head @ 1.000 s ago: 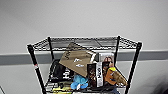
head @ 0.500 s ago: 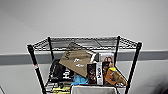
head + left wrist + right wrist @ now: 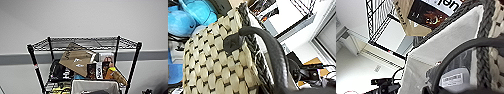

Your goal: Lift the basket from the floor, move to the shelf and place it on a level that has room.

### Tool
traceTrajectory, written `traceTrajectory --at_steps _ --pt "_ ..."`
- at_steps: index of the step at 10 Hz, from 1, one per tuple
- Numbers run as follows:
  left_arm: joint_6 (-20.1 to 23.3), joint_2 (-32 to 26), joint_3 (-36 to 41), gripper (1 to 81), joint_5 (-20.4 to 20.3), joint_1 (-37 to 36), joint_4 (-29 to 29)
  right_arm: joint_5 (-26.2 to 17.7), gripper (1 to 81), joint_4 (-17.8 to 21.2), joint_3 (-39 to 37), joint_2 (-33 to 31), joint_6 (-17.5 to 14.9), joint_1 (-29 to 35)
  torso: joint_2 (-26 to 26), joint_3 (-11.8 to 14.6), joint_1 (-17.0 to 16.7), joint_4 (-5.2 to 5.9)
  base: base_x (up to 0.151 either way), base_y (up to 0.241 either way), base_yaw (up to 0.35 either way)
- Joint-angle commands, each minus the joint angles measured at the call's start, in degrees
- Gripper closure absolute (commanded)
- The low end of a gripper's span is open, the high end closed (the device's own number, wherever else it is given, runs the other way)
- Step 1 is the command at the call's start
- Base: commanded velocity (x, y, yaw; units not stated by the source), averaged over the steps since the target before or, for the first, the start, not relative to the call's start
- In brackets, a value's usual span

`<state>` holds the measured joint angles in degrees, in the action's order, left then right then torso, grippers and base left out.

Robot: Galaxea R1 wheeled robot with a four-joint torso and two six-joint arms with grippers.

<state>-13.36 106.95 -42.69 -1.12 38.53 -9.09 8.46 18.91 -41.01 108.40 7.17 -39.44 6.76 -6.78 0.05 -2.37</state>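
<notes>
Basket (image 3: 95,87) raised, close in front of shelf (image 3: 135,60), below top level (image 3: 85,42); loop handle (image 3: 268,47) right by my left jaws, other handle (image 3: 456,53) by right; can't tell jaw state; judge: lift level, clear rim, avoid clutter beneath.
</notes>
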Motion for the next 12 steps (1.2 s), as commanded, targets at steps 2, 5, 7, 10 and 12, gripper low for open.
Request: traceTrajectory --at_steps 2,5,7,10,12 --pt "1.14 -3.04 10.34 81.1 -2.75 -10.88 -2.67 -2.57 81.1 3.58 6.91 -1.05 0.48 10.81 0.00 0.00 0.00 0.00 0.000 0.000 0.000" --pt "1.06 -5.42 12.80 81.1 -2.57 -14.57 -4.78 -3.01 81.1 5.61 9.20 -2.89 0.48 14.33 0.00 0.00 -0.02 0.00 0.000 0.000 0.000" --pt "1.06 -6.39 14.39 81.1 -2.48 -17.21 -6.64 -3.36 81.1 7.11 10.61 -4.48 0.48 16.70 0.00 0.00 0.00 0.00 0.000 0.000 0.000" --pt "1.06 -7.79 15.35 81.1 -2.39 -21.69 -9.62 -5.03 81.1 10.88 11.84 -6.50 0.48 22.50 0.00 0.00 -0.02 0.00 0.000 0.000 0.000" --pt "1.06 -8.76 15.79 81.1 -0.65 -25.38 -12.78 -5.99 81.1 13.17 11.84 -6.50 0.48 25.31 0.00 0.00 0.00 0.00 0.000 0.000 0.000"
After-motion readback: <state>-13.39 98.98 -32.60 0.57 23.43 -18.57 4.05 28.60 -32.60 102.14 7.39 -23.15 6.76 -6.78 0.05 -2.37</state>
